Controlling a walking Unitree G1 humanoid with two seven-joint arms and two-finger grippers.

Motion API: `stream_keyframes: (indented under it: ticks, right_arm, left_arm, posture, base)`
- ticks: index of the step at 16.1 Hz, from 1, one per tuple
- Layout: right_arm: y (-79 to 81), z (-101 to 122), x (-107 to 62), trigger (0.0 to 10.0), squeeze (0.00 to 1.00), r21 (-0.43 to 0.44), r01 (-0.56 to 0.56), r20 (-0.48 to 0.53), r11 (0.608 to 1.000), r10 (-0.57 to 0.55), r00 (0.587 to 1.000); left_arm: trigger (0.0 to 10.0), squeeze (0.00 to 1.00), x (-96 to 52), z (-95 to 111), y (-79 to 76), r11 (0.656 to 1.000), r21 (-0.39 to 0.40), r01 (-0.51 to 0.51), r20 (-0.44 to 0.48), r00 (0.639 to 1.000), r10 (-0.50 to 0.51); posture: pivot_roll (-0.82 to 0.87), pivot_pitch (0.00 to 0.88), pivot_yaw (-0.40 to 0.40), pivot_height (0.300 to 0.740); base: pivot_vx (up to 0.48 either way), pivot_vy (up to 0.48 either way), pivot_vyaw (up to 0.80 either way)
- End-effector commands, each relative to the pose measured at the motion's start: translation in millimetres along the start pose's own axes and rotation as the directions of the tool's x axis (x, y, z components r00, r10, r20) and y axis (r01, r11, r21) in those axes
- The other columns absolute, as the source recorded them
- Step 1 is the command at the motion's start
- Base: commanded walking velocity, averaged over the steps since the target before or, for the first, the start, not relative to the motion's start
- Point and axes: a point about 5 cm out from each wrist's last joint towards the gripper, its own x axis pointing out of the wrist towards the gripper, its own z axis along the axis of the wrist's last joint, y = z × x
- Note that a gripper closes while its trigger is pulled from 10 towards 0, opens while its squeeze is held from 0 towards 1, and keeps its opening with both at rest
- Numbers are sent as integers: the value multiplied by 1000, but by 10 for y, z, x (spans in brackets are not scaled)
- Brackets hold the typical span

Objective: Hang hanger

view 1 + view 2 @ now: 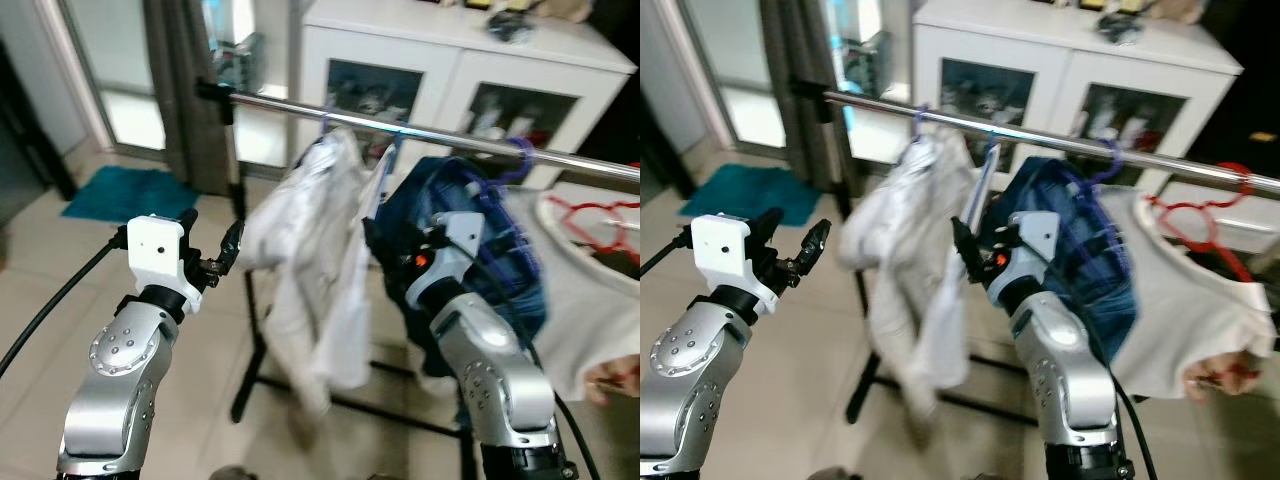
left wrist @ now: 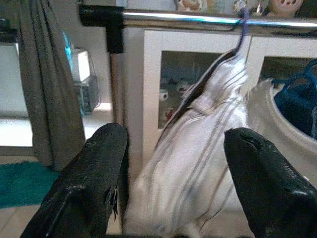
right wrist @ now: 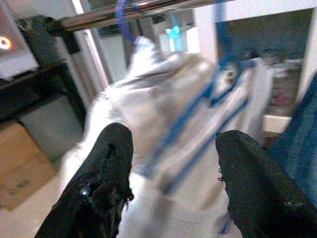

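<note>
Nearby, white garment [image 1: 320, 270] and jeans [image 1: 480, 240] crowd the rail [image 1: 420, 133].

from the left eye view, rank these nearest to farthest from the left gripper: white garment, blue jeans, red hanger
Measured from the left gripper:
1. White garment, hanging from the rail just to the gripper's right.
2. Blue jeans, further right along the rail, behind the right arm.
3. Red hanger, at the far right end of the rail, on a pale garment.
</note>
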Motion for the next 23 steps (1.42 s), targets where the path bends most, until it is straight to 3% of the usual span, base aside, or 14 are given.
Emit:
stream_keyframes:
  ticks: [1,3,6,8,13,20,21,22,23]
  right_arm:
    - [-114,-12,-52,10000,0,-23,64,-5,998,-64,998]
    - [-245,-35,-79,10000,0,-19,138,-7,990,-139,990]
    - [-250,-24,-74,10000,0,18,129,-13,992,-128,992]
    - [-213,14,-51,10000,0,-16,107,-4,994,-107,994]
    - [-278,102,-71,10000,0,-53,138,23,989,-137,990]
    - [-324,264,-1,10000,0,-89,197,67,976,-191,979]
    - [-365,299,-8,10000,192,-92,234,79,968,-227,971]
    - [-411,337,-20,10000,1000,-90,268,91,959,-260,961]
    - [-428,357,-30,10000,1000,-92,283,97,955,-274,957]
  left_arm:
    - [10000,0,-5,-19,-66,1000,-7,13,-16,1000,-13]
    - [10000,0,5,-22,-75,999,-40,-10,-21,1000,10]
    - [10000,0,5,15,-72,1000,-29,-10,-7,1000,9]
    - [10000,0,33,46,-72,999,-40,7,18,1000,-6]
    - [10000,0,71,45,-108,997,-71,21,15,1000,-20]
    - [10000,0,32,12,-219,985,4,175,-22,984,-175]
    - [10000,0,5,21,-254,973,5,232,-24,972,-232]
    - [10000,0,-26,25,-298,953,7,302,-31,953,-302]
    - [10000,0,-38,19,-315,944,-1,330,-40,943,-330]
  posture:
    - [24,15,-48,740]
    - [31,22,-53,740]
    - [44,31,-63,740]
    - [23,17,-43,740]
    - [-3,17,-23,740]
    - [27,0,-42,740]
    - [29,0,-43,740]
    - [27,1,-42,740]
    - [27,1,-42,740]
  base:
    - [0,-319,0]
    - [0,0,0]
    - [0,0,0]
    - [148,0,0]
    - [352,0,800]
    - [154,0,0]
    - [0,0,0]
    - [0,0,0]
    - [0,0,0]
